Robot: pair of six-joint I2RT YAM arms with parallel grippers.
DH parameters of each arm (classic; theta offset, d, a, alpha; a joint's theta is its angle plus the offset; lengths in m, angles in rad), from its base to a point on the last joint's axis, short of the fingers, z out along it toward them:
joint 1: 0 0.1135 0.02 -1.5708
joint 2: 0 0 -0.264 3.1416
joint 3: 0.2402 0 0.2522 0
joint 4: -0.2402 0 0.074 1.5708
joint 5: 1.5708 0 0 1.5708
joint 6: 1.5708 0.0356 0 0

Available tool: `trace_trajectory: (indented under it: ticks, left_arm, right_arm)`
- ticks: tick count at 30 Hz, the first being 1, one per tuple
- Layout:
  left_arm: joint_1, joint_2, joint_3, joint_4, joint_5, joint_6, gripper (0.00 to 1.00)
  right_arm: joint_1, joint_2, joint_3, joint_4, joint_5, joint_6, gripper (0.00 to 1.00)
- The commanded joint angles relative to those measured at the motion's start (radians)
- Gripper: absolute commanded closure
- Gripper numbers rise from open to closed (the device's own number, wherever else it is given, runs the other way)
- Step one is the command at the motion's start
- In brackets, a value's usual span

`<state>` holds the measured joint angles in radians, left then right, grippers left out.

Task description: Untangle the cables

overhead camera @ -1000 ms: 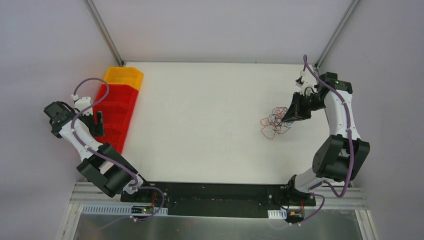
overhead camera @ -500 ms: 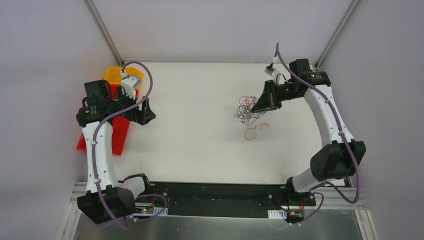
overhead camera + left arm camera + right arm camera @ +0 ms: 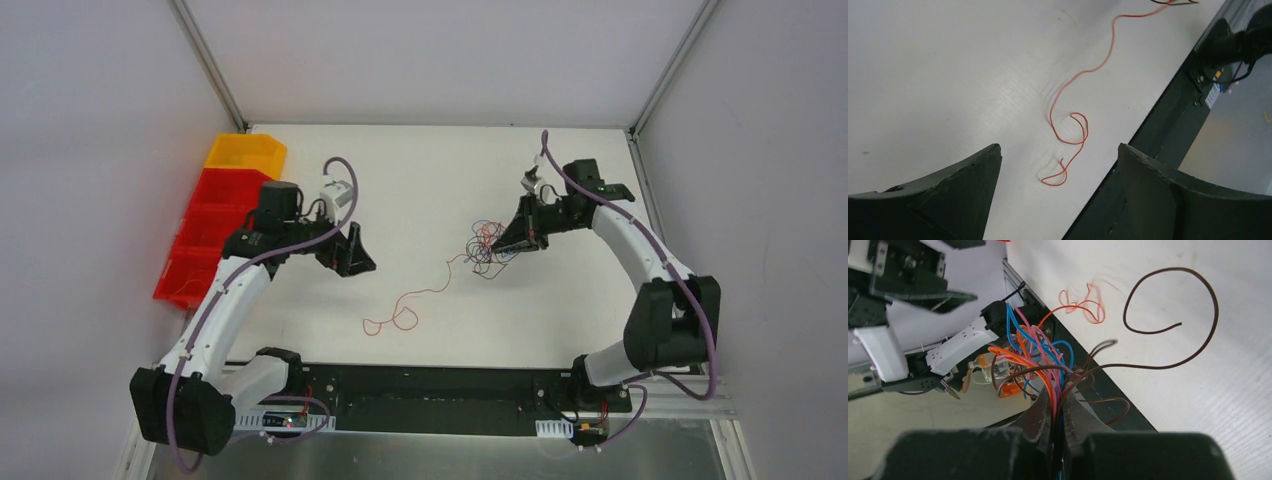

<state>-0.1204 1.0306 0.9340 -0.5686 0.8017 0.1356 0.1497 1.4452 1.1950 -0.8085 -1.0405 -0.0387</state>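
Observation:
My right gripper (image 3: pixel 503 243) is shut on a tangled bundle of thin cables (image 3: pixel 484 247) and holds it above the right middle of the table. In the right wrist view orange, pink, blue and brown cables (image 3: pixel 1034 356) fan out from the closed gripper (image 3: pixel 1056 396), and a brown wire (image 3: pixel 1215 305) loops over the table. One long red wire (image 3: pixel 405 305) trails from the bundle toward the front left and lies curled on the table. My left gripper (image 3: pixel 351 261) is open and empty, above the table to the left of that wire. The left wrist view shows the red wire (image 3: pixel 1069 134) between the open gripper's fingers (image 3: pixel 1058 148).
A red bin (image 3: pixel 205 235) and a yellow bin (image 3: pixel 245 152) stand at the table's left edge. The black front rail (image 3: pixel 430 385) runs along the near edge, close to the red wire's curled end.
My left arm swung from the bins out over the table. My right gripper moved the bundle slightly, and a red wire now stretches out long toward the front left.

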Motion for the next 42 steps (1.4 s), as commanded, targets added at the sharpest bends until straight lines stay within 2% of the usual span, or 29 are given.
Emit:
trace_trajectory:
  ticks: [1, 5, 9, 14, 17, 22, 32, 40, 42]
  left_arm:
    - [-0.199, 0.055, -0.064, 0.205, -0.069, -0.084, 0.15]
    - [-0.337, 0.168, -0.060, 0.267, -0.118, -0.059, 0.11]
    - [-0.440, 0.280, -0.041, 0.358, -0.149, -0.049, 0.12]
    - [-0.530, 0.408, 0.043, 0.370, -0.124, 0.099, 0.17]
    - [-0.561, 0.453, 0.091, 0.369, -0.119, 0.187, 0.22]
    - [-0.630, 0.464, 0.108, 0.382, -0.140, 0.362, 0.39]
    - [-0.660, 0.490, 0.079, 0.477, -0.196, 0.417, 0.58]
    - [-0.691, 0.508, 0.094, 0.519, -0.201, 0.426, 0.59]
    - [-0.694, 0.517, 0.106, 0.523, -0.202, 0.422, 0.63]
  right_arm:
    - [-0.001, 0.076, -0.105, 0.212, 0.036, 0.145, 1.00]
    - [0.001, 0.130, -0.130, 0.230, 0.051, 0.138, 1.00]
    - [0.003, 0.122, -0.138, 0.227, 0.041, 0.131, 1.00]
    - [0.016, 0.085, -0.142, 0.187, 0.031, 0.101, 1.00]
    - [0.030, 0.061, -0.147, 0.165, 0.038, 0.076, 1.00]
    - [0.053, 0.039, -0.145, 0.141, 0.044, 0.054, 1.00]
    - [0.077, 0.011, -0.137, 0.115, 0.028, 0.046, 1.00]
    - [0.081, 0.017, -0.132, 0.115, 0.029, 0.047, 1.00]
    - [0.080, 0.018, -0.129, 0.115, 0.032, 0.046, 1.00]
